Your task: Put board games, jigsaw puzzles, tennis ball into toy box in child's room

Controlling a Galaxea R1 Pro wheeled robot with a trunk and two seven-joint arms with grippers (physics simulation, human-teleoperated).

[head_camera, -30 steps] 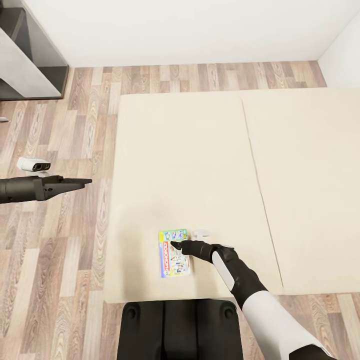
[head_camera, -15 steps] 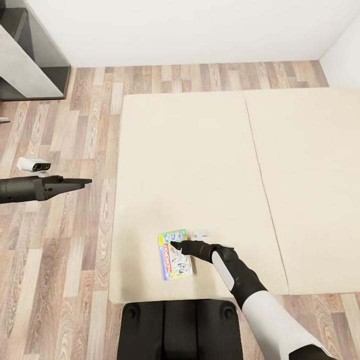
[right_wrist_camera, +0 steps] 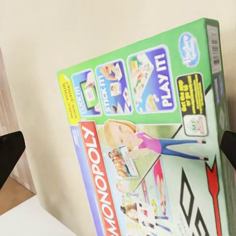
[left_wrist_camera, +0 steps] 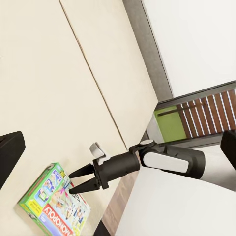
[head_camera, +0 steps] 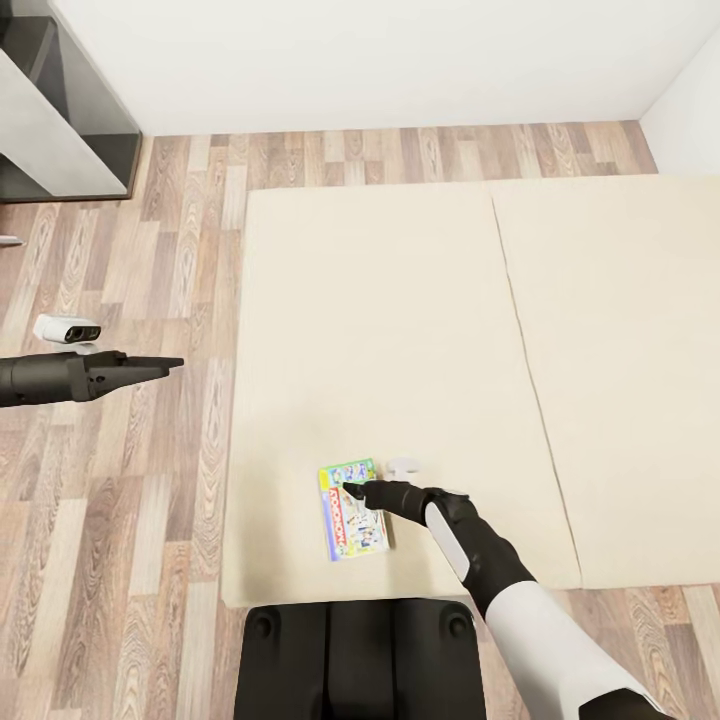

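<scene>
The Monopoly box (head_camera: 351, 508) lies flat near the front edge of the bed (head_camera: 400, 330), its long axis running roughly away from the robot and tilted slightly. The right gripper (head_camera: 349, 489) hovers over its far end, jaws parted and holding nothing (the wrist view looks straight at the cover). Pick-up is in hand; next, I judge, comes straddling an edge. The left gripper (head_camera: 172, 364) waits over the floor (head_camera: 120, 500), jaws wide apart

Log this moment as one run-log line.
right tool: open, over Monopoly box | box: flat on bed | left tool: above floor, open
</scene>
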